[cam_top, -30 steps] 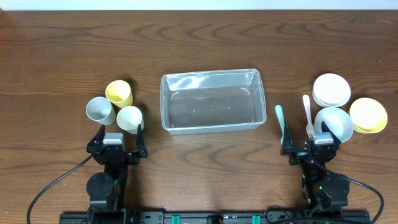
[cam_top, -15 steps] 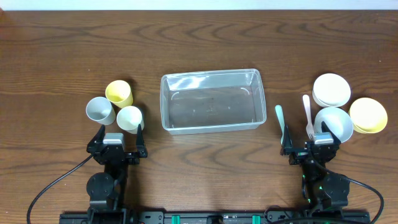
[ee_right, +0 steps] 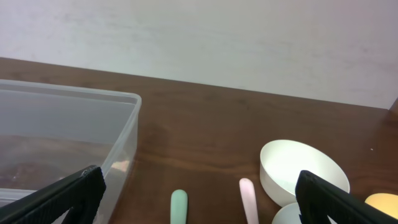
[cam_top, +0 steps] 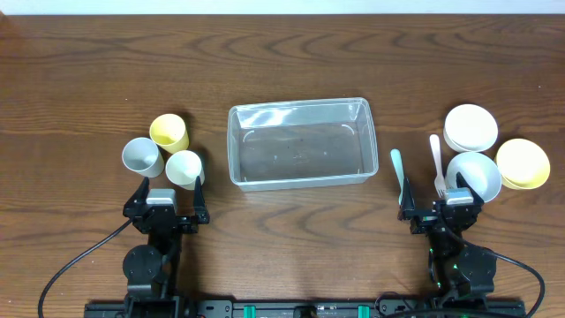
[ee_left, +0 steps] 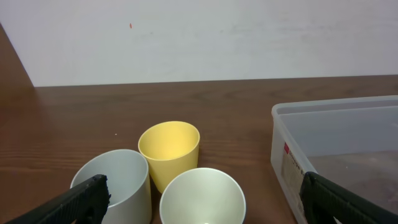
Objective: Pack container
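The clear container stands empty at the table's middle; it also shows as the container at the right of the left wrist view and the container at the left of the right wrist view. My left gripper rests open near the front edge, just in front of three cups: yellow, grey and pale green. The pale green cup sits beyond and below the spread fingers of the left gripper, untouched. My right gripper is open too, with nothing held.
At the right lie a teal-handled utensil and a pale pink fork, beside two white bowls and a yellow bowl. A white wall rises behind the table's far edge.
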